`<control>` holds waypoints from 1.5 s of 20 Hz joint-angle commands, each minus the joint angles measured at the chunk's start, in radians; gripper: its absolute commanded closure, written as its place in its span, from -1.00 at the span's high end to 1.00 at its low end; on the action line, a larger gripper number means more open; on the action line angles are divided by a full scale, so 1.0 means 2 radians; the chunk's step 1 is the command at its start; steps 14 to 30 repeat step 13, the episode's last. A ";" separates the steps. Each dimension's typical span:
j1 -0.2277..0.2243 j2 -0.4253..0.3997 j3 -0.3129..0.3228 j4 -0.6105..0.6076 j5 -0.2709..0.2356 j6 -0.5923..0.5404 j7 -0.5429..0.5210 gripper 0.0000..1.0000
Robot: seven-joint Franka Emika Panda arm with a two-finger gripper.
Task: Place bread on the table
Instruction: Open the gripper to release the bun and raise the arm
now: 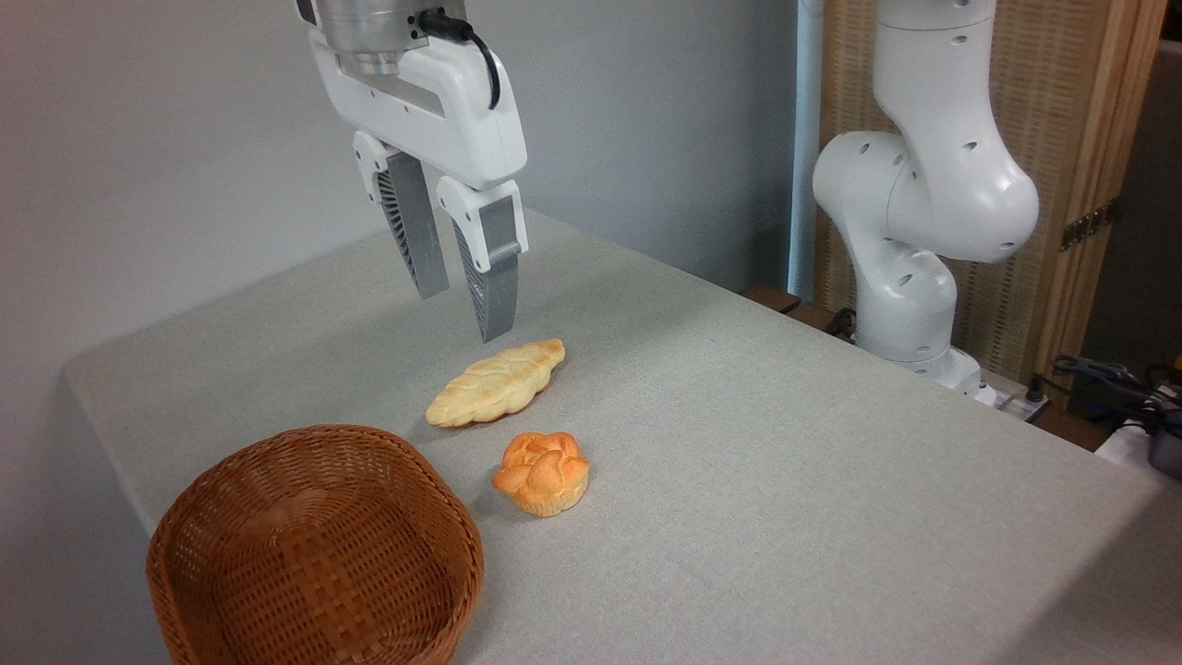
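Bread (542, 473), a small round orange-golden bun with a knotted top, sits on the grey cloth of the desk (785, 480), just right of the wicker basket (314, 545) and apart from its rim. Above and behind the basket hangs the hand (462, 309), its two grey ribbed fingers (416, 231) parted all the way, holding nothing and touching nothing, tips clear of the desk. A longer, paler braided loaf (499, 383) lies flat beyond the bun, further from the basket, almost under the right fingertip. The basket's visible inside shows only bare weave. Far to the right of the basket, past the desk's edge, stands the white arm base (923, 212), with dark cables (1108, 379) beside it.
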 commanded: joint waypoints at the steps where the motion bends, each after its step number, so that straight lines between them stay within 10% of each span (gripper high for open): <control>1: -0.019 0.003 0.019 0.000 -0.006 0.005 0.005 1.00; 30: -0.025 -0.015 0.020 -0.039 -0.004 0.034 0.007 1.00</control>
